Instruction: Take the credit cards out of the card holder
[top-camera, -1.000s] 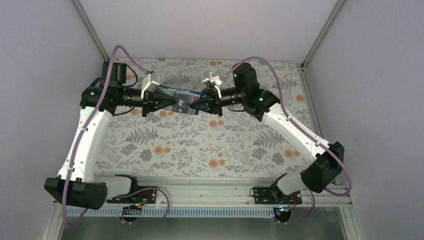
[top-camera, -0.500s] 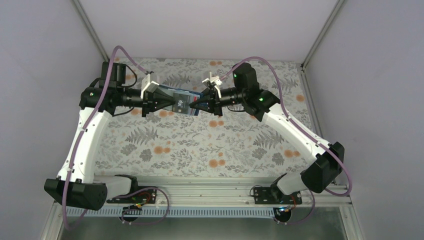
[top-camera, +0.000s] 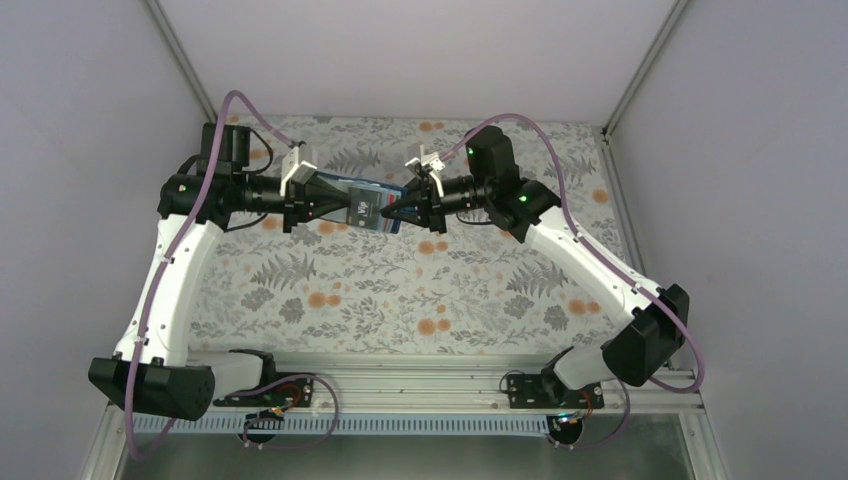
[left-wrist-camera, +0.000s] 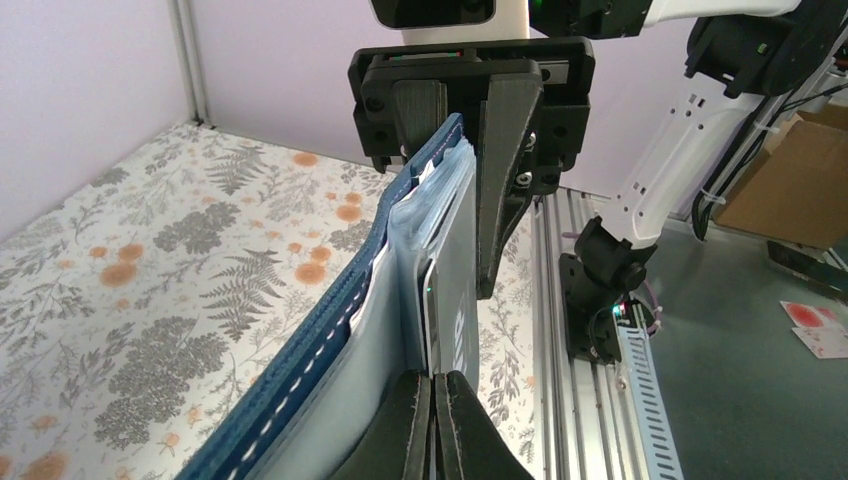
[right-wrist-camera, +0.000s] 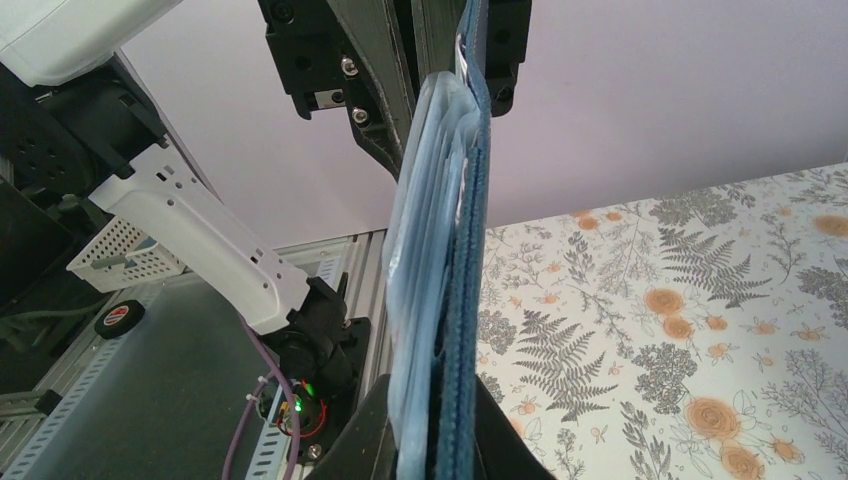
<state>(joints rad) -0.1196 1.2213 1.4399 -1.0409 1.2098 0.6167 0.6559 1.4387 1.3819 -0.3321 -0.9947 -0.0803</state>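
Left wrist view: the navy card holder (left-wrist-camera: 320, 350) hangs on edge in mid-air, gripped by its right end; the left pincer (left-wrist-camera: 433, 400) is shut at the dark card's edge; the right pincer (right-wrist-camera: 432, 425) is clamped on the holder's right end; a dark card (left-wrist-camera: 452, 335) with pale lettering sits tucked in the holder's light-blue pocket (left-wrist-camera: 380, 330); the floral table (left-wrist-camera: 150, 260) lies below the holder.

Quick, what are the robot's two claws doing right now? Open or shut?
Left gripper: shut, pinching at the dark card's edge.
Right gripper: shut on the card holder's right end.
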